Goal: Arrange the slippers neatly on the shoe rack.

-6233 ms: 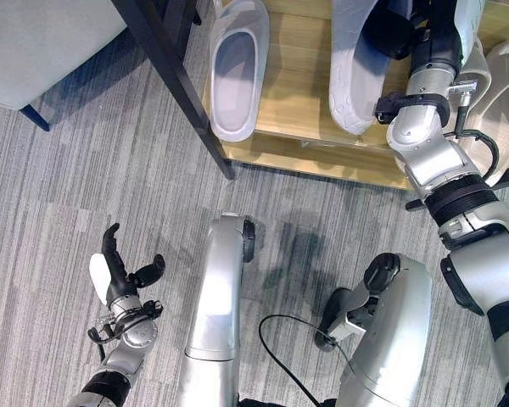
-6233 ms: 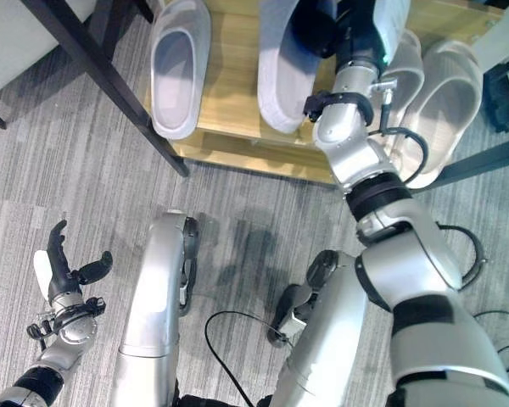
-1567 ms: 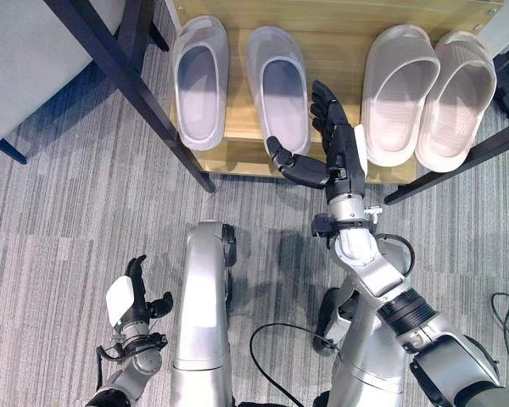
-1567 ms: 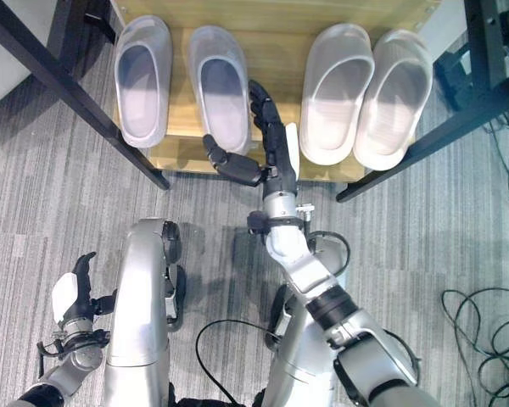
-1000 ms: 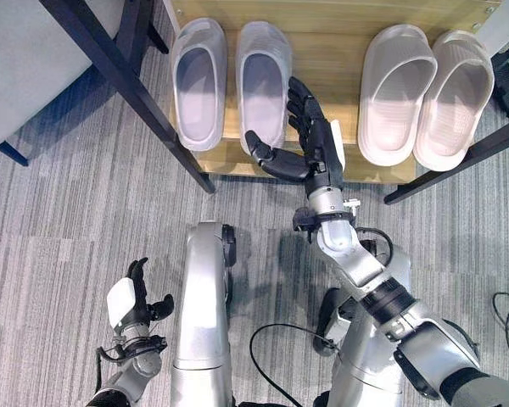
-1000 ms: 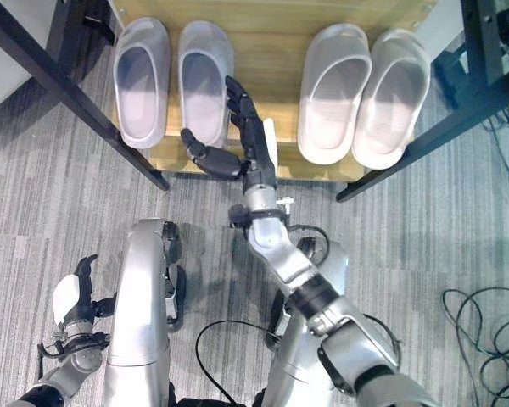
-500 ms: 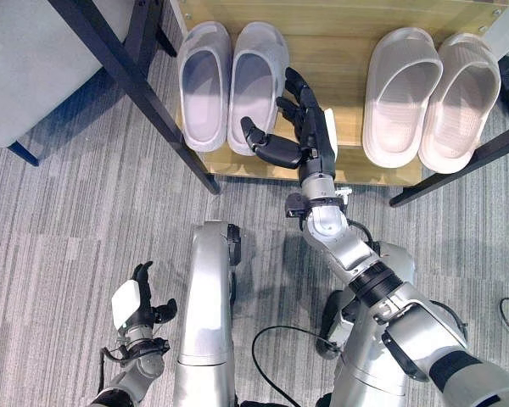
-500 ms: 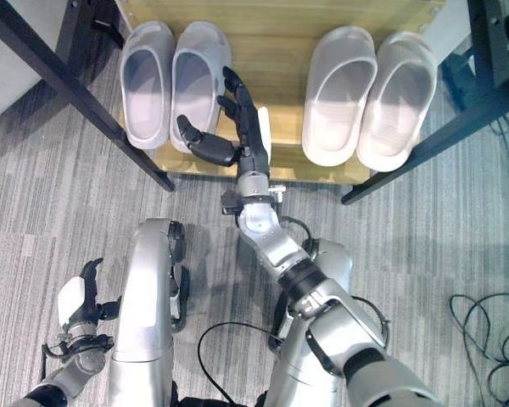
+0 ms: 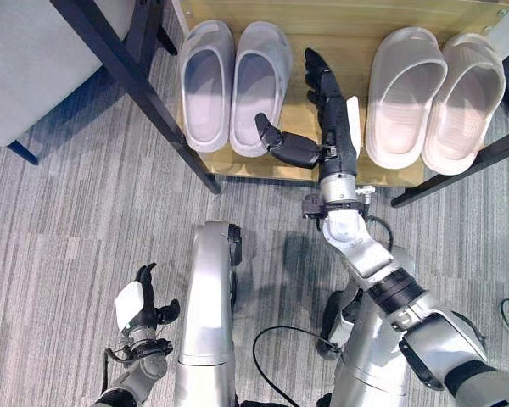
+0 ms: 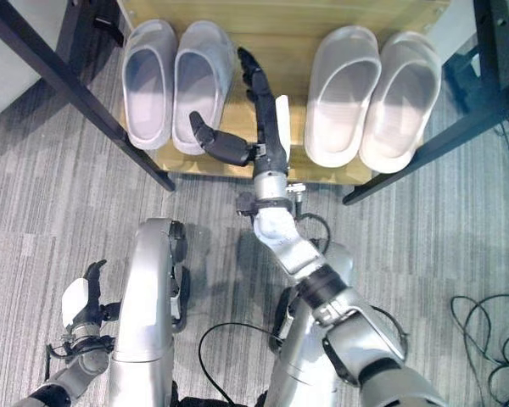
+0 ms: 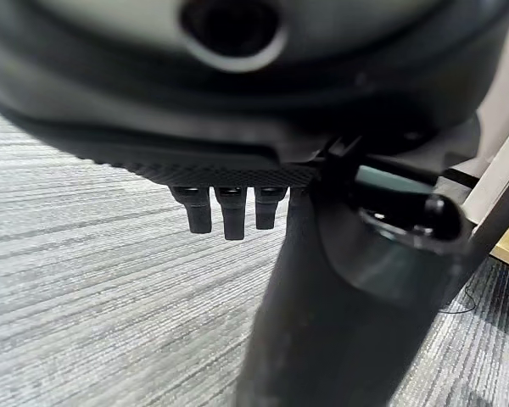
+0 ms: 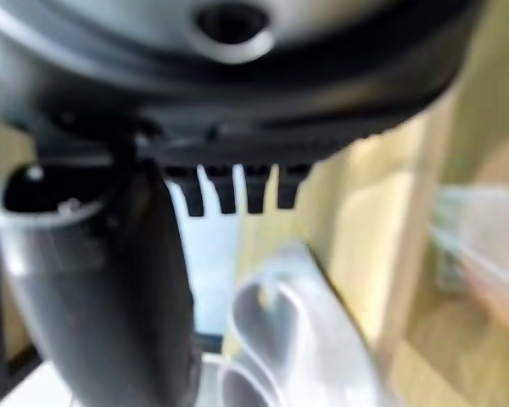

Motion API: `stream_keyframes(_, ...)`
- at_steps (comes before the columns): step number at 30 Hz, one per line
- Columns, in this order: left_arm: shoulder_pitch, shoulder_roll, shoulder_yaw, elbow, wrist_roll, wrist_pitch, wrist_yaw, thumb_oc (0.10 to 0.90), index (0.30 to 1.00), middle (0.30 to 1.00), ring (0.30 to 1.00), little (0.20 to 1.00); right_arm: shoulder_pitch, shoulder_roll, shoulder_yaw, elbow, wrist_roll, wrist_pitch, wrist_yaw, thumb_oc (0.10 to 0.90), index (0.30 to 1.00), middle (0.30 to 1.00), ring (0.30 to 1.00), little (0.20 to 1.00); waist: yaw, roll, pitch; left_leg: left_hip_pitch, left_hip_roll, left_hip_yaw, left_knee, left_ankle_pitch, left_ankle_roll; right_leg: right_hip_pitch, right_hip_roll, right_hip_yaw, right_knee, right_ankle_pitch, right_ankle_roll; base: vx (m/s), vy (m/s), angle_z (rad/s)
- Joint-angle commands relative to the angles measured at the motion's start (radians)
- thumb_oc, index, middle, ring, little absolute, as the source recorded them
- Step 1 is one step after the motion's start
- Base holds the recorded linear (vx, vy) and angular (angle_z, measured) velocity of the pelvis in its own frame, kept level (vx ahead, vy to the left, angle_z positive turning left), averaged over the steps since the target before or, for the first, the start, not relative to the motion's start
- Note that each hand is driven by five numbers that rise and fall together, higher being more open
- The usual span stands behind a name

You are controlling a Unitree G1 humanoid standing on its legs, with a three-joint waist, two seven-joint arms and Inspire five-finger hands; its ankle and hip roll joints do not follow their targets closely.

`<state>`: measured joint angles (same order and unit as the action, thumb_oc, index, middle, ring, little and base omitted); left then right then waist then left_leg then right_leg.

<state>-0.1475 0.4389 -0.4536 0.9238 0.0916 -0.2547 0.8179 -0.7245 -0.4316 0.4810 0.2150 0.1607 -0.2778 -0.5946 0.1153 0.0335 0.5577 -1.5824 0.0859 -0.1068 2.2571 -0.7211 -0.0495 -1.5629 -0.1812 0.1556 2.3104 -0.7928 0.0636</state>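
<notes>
Wooden shoe rack [image 9: 339, 21]: four slippers [image 9: 256, 80], two pairs.

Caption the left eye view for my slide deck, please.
Right hand open over the rack between two slipper pairs.

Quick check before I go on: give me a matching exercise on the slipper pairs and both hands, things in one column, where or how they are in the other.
Things:
1. pale lilac rubber slipper pair
2. pale beige rubber slipper pair
3. right hand
4. left hand

Places or states:
A. low over the grey carpet, holding nothing
B. right part of the wooden shoe rack shelf
C. open, fingers straight, over the shelf between the pairs
D. left part of the shelf, side by side

Pairs: 1-D, 2-B, 3-C, 4-A
</notes>
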Motion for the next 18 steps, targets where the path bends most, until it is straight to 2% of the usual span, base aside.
stream_keyframes(1, 0.052, 0.019, 0.035, -0.029, 0.036, -0.007, 0.042, 0.8, 0.9, 0.9, 0.9, 0.9, 0.044, -0.034, -0.031, -0.317, -0.075, -0.145, 0.037, 0.8, 0.9, 0.9, 0.9, 0.9, 0.018, -0.023, -0.038, 0.012, -0.031, 0.026, 0.051, -0.068, 0.063, -0.007, 0.012, 0.051, 0.011, 0.065, -0.123, 0.0, -0.022, 0.04)
stream_keyframes(3, 0.047, 0.018, 0.045, -0.037, 0.038, -0.007, 0.038, 0.8, 0.9, 0.9, 0.9, 0.9, 0.099, -0.04, -0.04, -0.36, -0.047, -0.159, 0.065, 0.8, 0.9, 0.9, 0.9, 0.9, 0.011, -0.029, -0.038, 0.012, -0.031, 0.03, 0.05, -0.065, 0.062, -0.007, 0.013, 0.054, 0.013, 0.065, -0.122, -0.01, -0.047, 0.05)
stream_keyframes(4, 0.04, 0.024, 0.065, -0.063, 0.044, -0.008, 0.02, 0.8, 0.9, 0.9, 0.9, 0.9, 0.212, -0.081, -0.052, -0.456, -0.014, -0.178, 0.131, 0.8, 0.9, 0.9, 0.9, 0.9, -0.008, -0.041, -0.038, 0.012, -0.038, 0.033, 0.056, -0.058, 0.057, -0.007, 0.018, 0.063, 0.015, 0.066, -0.118, -0.02, -0.064, 0.03)
stream_keyframes(5, 0.039, 0.024, 0.064, -0.063, 0.045, -0.008, 0.019, 0.8, 0.9, 0.9, 0.9, 0.9, 0.214, -0.083, -0.054, -0.46, -0.013, -0.177, 0.133, 0.8, 0.9, 0.9, 0.9, 0.9, -0.008, -0.041, -0.038, 0.012, -0.038, 0.033, 0.055, -0.059, 0.057, -0.007, 0.017, 0.062, 0.014, 0.064, -0.119, -0.04, -0.064, 0.06)
stream_keyframes(6, 0.034, 0.033, 0.071, -0.088, 0.058, -0.007, 0.016, 0.8, 0.9, 0.9, 0.9, 0.9, 0.3, -0.118, -0.065, -0.501, 0.014, -0.186, 0.178, 0.8, 0.9, 0.9, 0.9, 0.9, -0.022, -0.045, -0.038, 0.012, -0.04, 0.033, 0.057, -0.05, 0.052, -0.007, 0.018, 0.065, 0.017, 0.065, -0.117, -0.02, -0.02, 0.05)
stream_keyframes(13, 0.057, 0.053, 0.118, -0.155, 0.041, -0.016, -0.019, 0.8, 0.9, 0.9, 0.9, 0.9, 0.437, -0.205, -0.082, -0.543, 0.043, -0.157, 0.265, 0.8, 0.9, 0.9, 0.9, 0.9, -0.041, -0.047, -0.038, 0.012, -0.045, 0.022, 0.059, -0.032, 0.039, -0.007, 0.017, 0.063, 0.024, 0.062, -0.116, -0.03, -0.03, 0.01)
stream_keyframes(16, 0.066, 0.047, 0.13, -0.139, 0.035, -0.02, -0.029, 0.8, 0.9, 0.9, 0.9, 0.9, 0.492, -0.26, -0.087, -0.56, 0.051, -0.152, 0.308, 0.8, 0.9, 0.9, 0.9, 0.9, -0.05, -0.049, -0.038, 0.012, -0.047, 0.015, 0.062, -0.023, 0.033, -0.007, 0.013, 0.052, 0.031, 0.054, -0.119, -0.05, -0.034, -0.01)
stream_keyframes(18, 0.067, 0.042, 0.129, -0.133, 0.036, -0.022, -0.032, 0.8, 0.9, 0.9, 0.9, 0.9, 0.504, -0.268, -0.09, -0.56, 0.046, -0.153, 0.311, 0.8, 0.9, 0.9, 0.9, 0.9, -0.051, -0.047, -0.038, 0.012, -0.049, 0.011, 0.063, -0.021, 0.032, -0.007, 0.012, 0.05, 0.032, 0.052, -0.12, -0.02, -0.01, -0.01)
